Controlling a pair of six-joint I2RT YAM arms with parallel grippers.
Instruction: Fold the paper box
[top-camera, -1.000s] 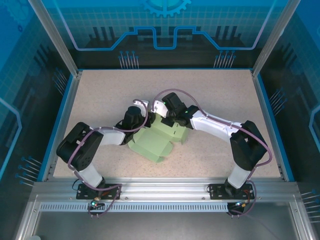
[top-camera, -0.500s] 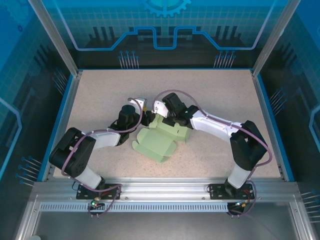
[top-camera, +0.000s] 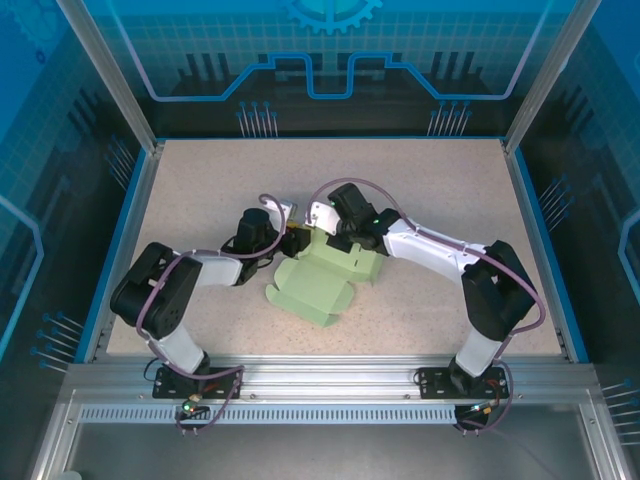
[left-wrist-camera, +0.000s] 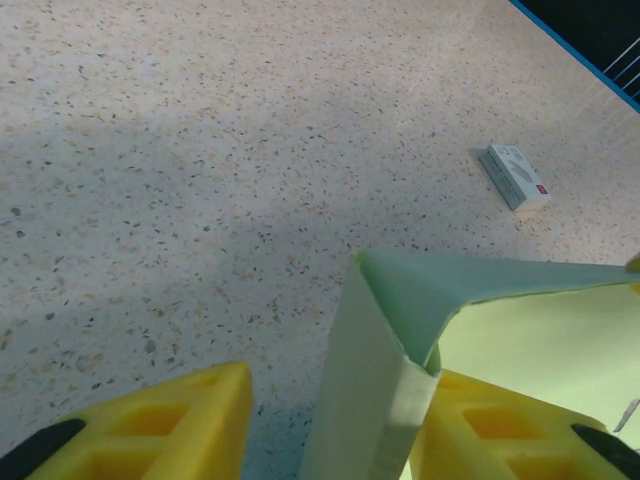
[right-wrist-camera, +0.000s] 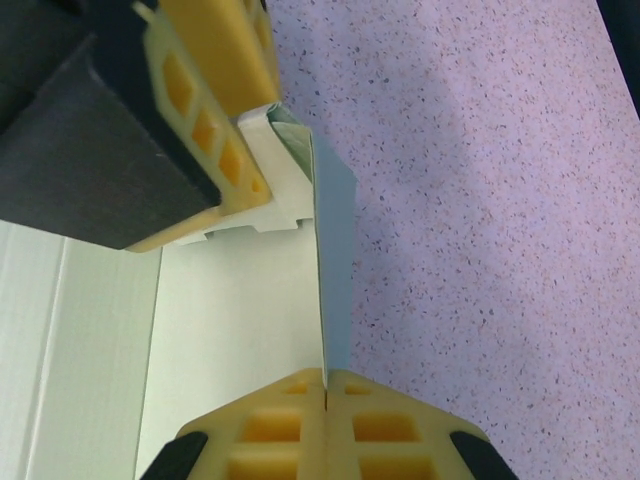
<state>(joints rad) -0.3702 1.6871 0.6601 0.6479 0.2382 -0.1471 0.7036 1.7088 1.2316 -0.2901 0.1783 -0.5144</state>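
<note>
Looking from above, we see the paper box (top-camera: 322, 285) lying mid-counter (top-camera: 450, 180), with both arms meeting at its far edge. At the left wrist, the left pincer (left-wrist-camera: 340, 385) is released, a raised flap standing between its fingers and leaning on one. At the right wrist, the right pincer (right-wrist-camera: 325, 388) is clenched on the box's upright panel edge.

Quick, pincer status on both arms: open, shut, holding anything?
Left pincer: open, straddling a folded corner of the paper box, not clamped on it.
Right pincer: closed, pinching a wall of the paper box.
</note>
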